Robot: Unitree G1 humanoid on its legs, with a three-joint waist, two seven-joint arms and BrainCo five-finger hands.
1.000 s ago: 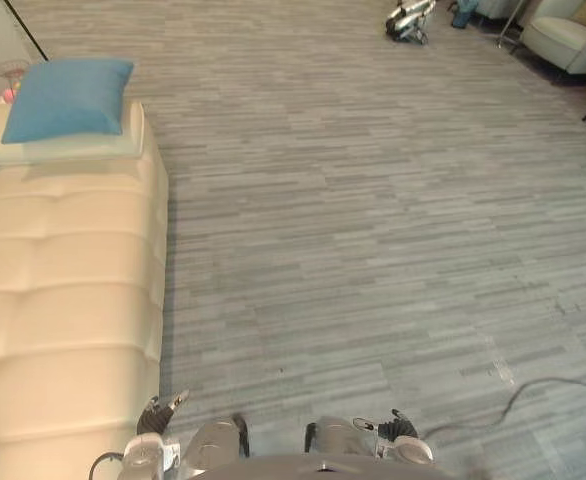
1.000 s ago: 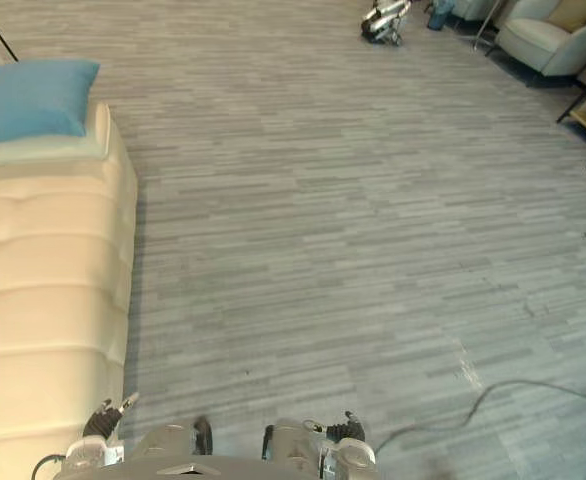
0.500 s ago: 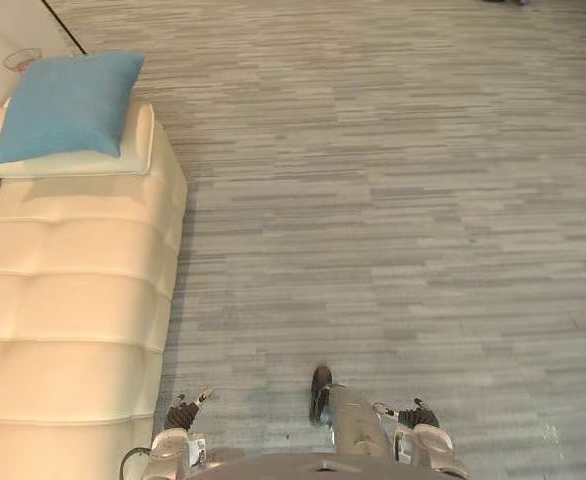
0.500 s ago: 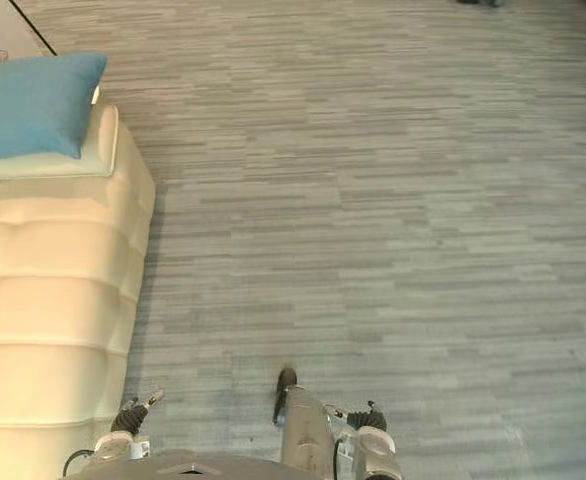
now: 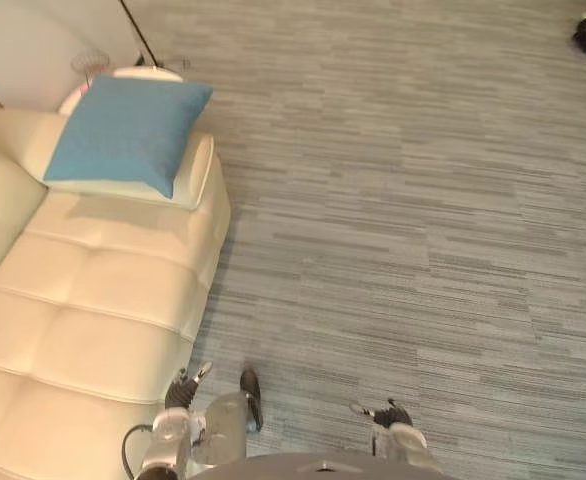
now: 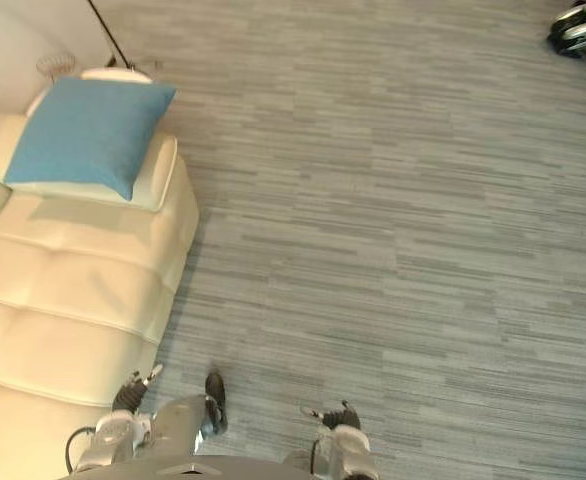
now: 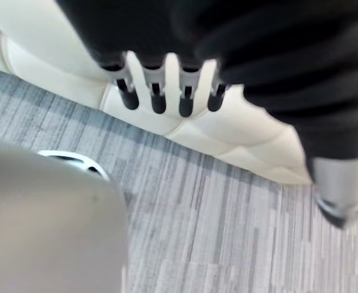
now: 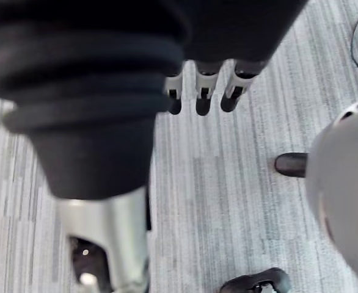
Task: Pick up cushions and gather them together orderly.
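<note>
A blue cushion (image 5: 128, 130) lies flat on a cream cushion (image 5: 195, 172) at the far end of the cream sofa (image 5: 93, 300), on my left. My left hand (image 5: 185, 388) hangs low beside the sofa's front edge. In the left wrist view its fingers (image 7: 157, 101) are straight and hold nothing, with the sofa (image 7: 228, 131) just past them. Over the grey carpet my right hand (image 5: 385, 412) also hangs low; its fingers (image 8: 203, 97) are straight and empty. Both hands are far from the cushions.
A round white side table (image 5: 143, 72) with a small wire basket (image 5: 91, 64) stands behind the sofa's end, and a thin black pole (image 5: 145, 40) rises beside it. A small machine (image 6: 578, 30) sits on the carpet at the far right. Grey carpet (image 5: 403, 220) stretches to the right of the sofa.
The whole picture has shifted and turned, so the camera moved: the sofa now shows further right and slanted. The cushions stay as they were. Both hands still hang low and empty.
</note>
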